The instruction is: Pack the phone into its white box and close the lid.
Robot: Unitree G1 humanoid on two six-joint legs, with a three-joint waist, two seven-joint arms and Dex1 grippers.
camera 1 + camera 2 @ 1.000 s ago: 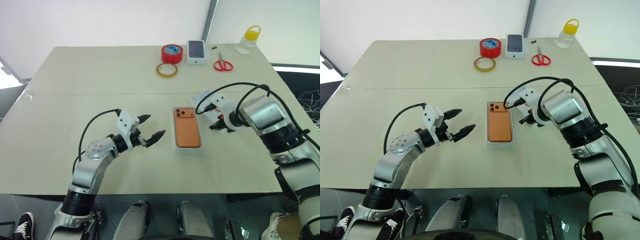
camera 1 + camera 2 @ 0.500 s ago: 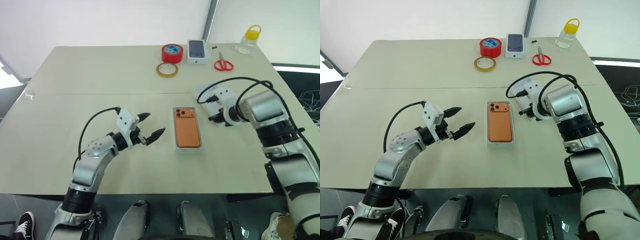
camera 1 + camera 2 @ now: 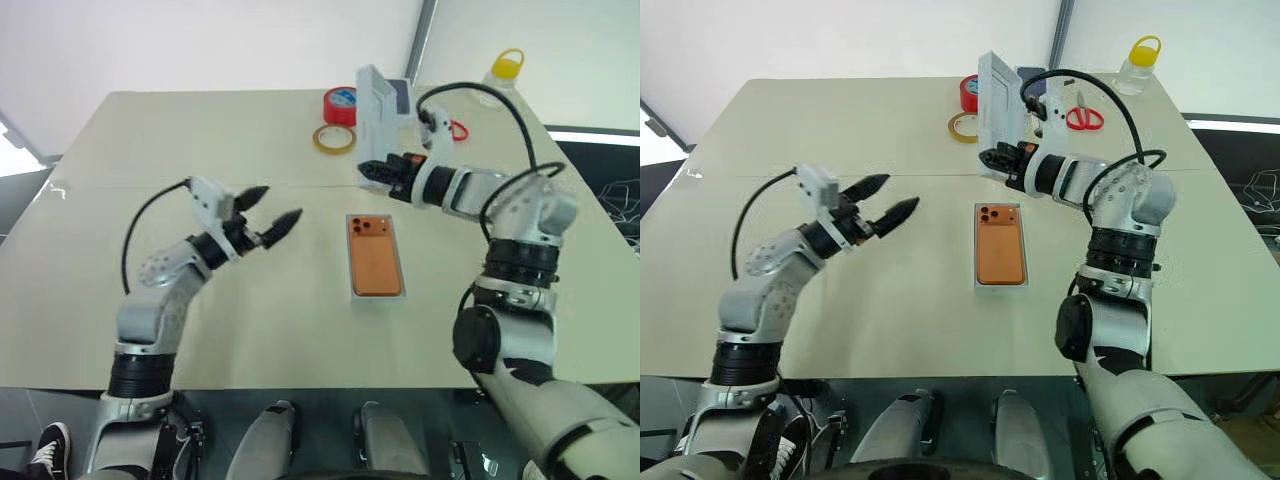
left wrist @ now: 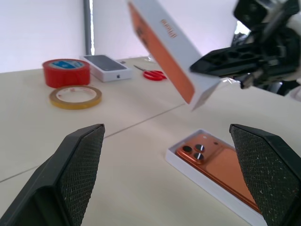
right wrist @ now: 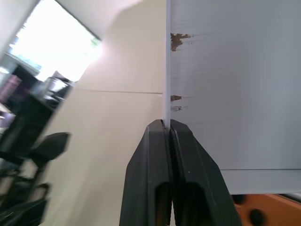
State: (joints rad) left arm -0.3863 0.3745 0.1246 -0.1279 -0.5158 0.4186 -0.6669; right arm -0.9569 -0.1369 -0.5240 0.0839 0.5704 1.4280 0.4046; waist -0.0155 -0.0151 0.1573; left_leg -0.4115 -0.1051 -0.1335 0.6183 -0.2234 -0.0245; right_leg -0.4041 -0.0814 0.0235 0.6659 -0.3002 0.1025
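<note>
The orange phone [image 3: 375, 255] lies camera side up in the white box [image 3: 378, 298] at the middle of the table. My right gripper [image 3: 372, 172] is shut on one wall edge of the lid [image 3: 374, 112], which hangs on end, tilted, above the table just beyond the box's far end. In the left wrist view the lid [image 4: 164, 52] shows its orange picture face above the phone [image 4: 221, 162]. The right wrist view shows the fingers [image 5: 160, 155] pinching the lid's wall. My left gripper [image 3: 278, 202] hovers open and empty, left of the box.
At the far edge stand a red tape roll [image 3: 342, 105], a yellow tape ring [image 3: 333, 140], a small white box with a dark phone picture [image 4: 106, 66], red scissors [image 3: 455, 130] and a yellow-capped bottle [image 3: 497, 80].
The right gripper has lifted the lid off the table right of the box and swung it up and leftward, standing it on end. The left gripper rose and shifted left, still open.
</note>
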